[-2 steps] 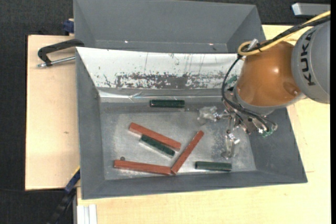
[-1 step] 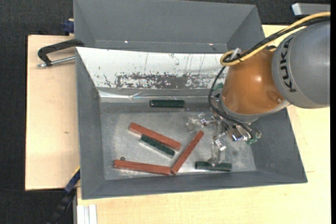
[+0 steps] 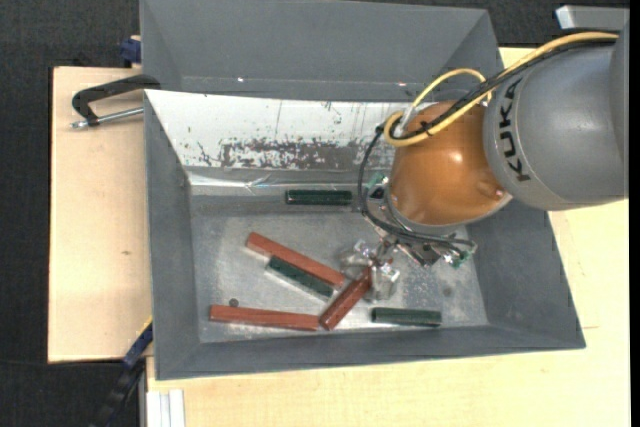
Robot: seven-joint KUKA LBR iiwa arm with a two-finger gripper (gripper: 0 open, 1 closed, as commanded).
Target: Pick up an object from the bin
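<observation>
My gripper [image 3: 376,269] is down on the bin floor, right of the middle, under the arm's orange cover. Its tip is at the upper end of a short red stick [image 3: 343,305] that lies slanted toward the front. A longer red stick [image 3: 293,259] runs diagonally just left of it, with a dark green stick [image 3: 300,276] alongside. Another dark green stick [image 3: 406,316] lies flat just in front of the gripper, near the front wall.
A long red stick [image 3: 262,317] lies along the front wall at the left. A dark green stick [image 3: 318,198] rests at the foot of the back wall. A small black speck [image 3: 233,303] sits by the front left. The arm fills the bin's right side.
</observation>
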